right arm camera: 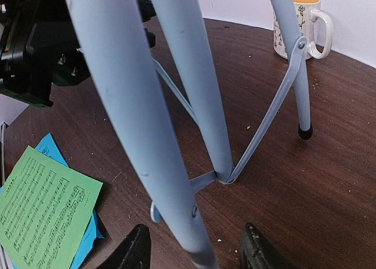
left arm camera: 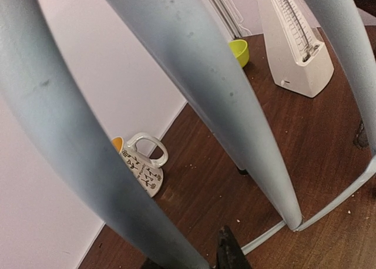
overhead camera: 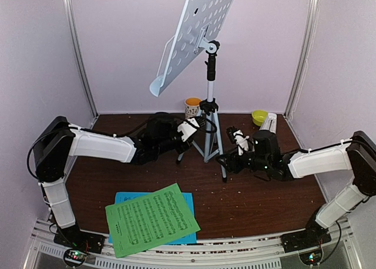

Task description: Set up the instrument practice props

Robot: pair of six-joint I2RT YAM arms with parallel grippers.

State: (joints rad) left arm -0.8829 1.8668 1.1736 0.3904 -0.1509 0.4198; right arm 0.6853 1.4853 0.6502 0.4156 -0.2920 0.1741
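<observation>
A dark wooden table point(overhead camera: 264, 192) is enclosed by pale lilac walls point(overhead camera: 123, 57). The music stand point(overhead camera: 208, 128) is seen at the centre of the overhead view, its white perforated desk tilted and cut off by the top edge. In both wrist views only its pale legs are shown, too close for the whole to be taken in. The metronome point(left arm camera: 294, 40) is placed at the upper right of the left wrist view, its top cropped; from overhead it is largely hidden behind the right arm. The blue sheet point(overhead camera: 126, 196) is almost wholly covered by the green sheet point(overhead camera: 151, 219), at the lower left of centre by the table's front edge. A mug point(overhead camera: 192, 107) and a bowl point(overhead camera: 259, 117) are set by the back wall.

The left gripper point(overhead camera: 189, 129) is pressed together on one leg of the stand — its fingertips are mostly cut off by the bottom of its own view. The right gripper point(right arm camera: 194, 254) is held spread around another leg, a gap being left on each side — nothing is touched.
</observation>
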